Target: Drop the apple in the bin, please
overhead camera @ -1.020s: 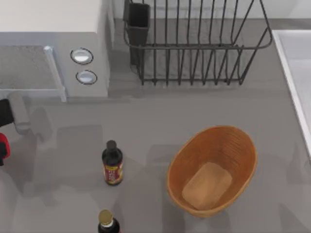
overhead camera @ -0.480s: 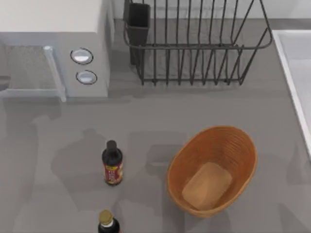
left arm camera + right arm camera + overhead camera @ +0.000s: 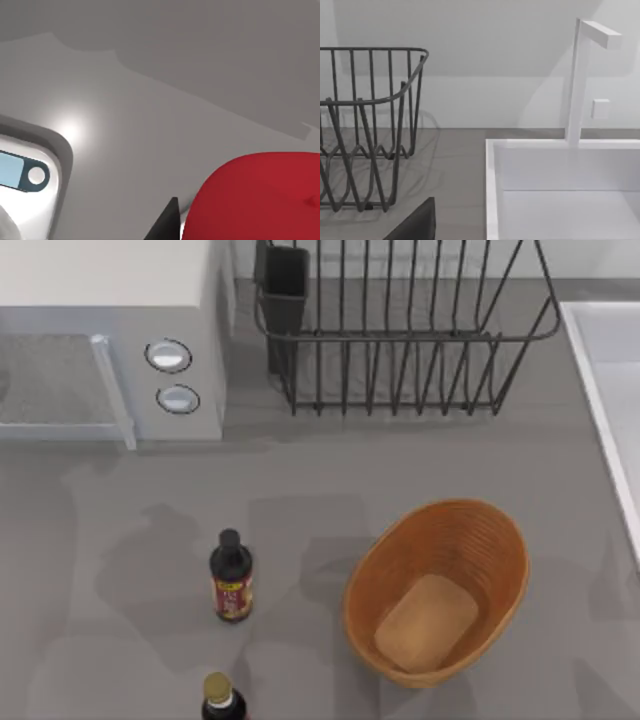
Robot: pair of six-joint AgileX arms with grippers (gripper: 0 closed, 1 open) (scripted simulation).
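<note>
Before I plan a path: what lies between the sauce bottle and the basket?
Bare grey table in the top view separates bottle from basket.

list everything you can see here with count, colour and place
apple: 1, bright red, close under the left wrist camera
bin: 1, orange-tan wicker, table's right half
bottles: 2, dark; one left of the bin, one at the near edge
dish rack: 1, black wire, far side
microwave: 1, white, far left
sink: 1, white, right edge
tap: 1, white, behind the sink
left gripper finger: dark, beside the apple
</note>
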